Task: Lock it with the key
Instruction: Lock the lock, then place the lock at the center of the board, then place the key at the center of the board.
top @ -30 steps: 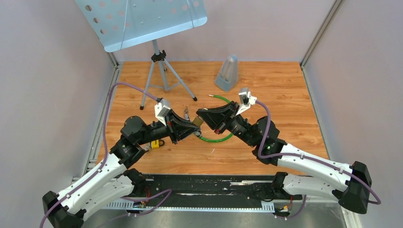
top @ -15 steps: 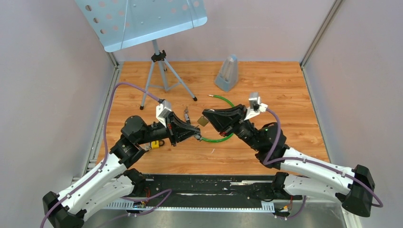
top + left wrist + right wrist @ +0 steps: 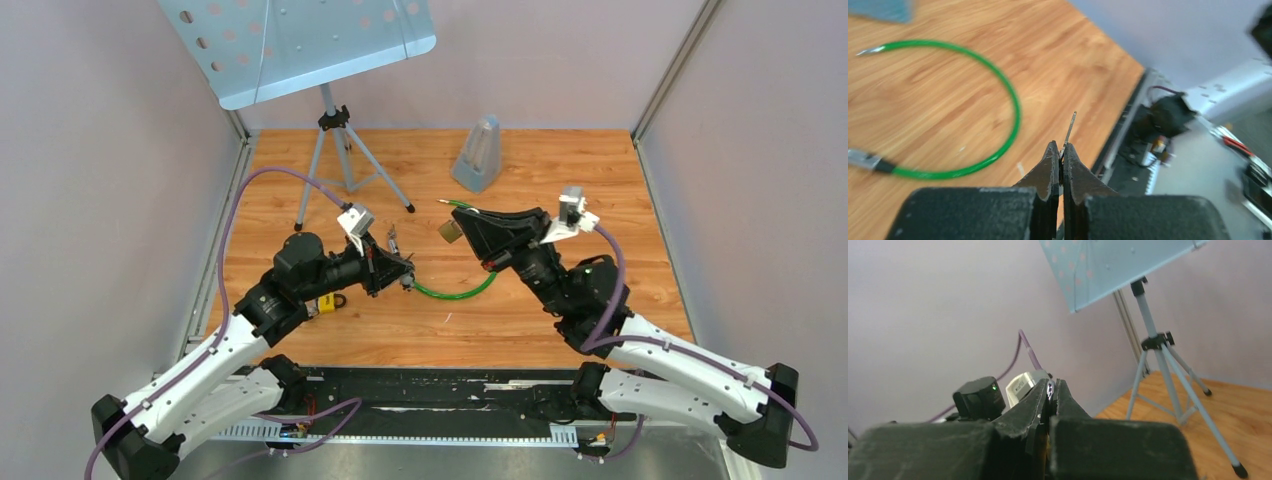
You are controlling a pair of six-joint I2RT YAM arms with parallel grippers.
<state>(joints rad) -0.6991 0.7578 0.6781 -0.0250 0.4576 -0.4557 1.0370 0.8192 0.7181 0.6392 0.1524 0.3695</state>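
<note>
The key (image 3: 1070, 127) is a thin, flat metal blade sticking straight out past the tips of your left gripper (image 3: 1059, 155). That claw is pinched tight on the key's near end, with no gap between the fingers. Treat the key as light and stiff but slick. Only 1 narrow edge shows, so it would likely pivot in the pads if the tip met the lock off-axis. Which part of the key is pinched is hidden.

The padlock (image 3: 449, 231) is a small brass block just beyond the tips of your right gripper (image 3: 1052, 386), lifted off the table (image 3: 560, 180). That claw is also clamped down. The right wrist view shows only a glint of metal between the pads, so I cannot tell whether the hold is on the shackle or the body. Expect the lock to be dense for its size, hard and smooth. If it hangs by the shackle, it may swing when the key pushes on it.

The 2 claws face each other and are clearly apart, with the key tip short of the lock. A green cable (image 3: 455, 292) curves across the table below and between them.

Near the left arm, behind its fingertips, a yellow lock (image 3: 326, 304) lies on the wood. A music stand (image 3: 300, 40) and a metronome (image 3: 480, 152) stand well beyond both claws.
</note>
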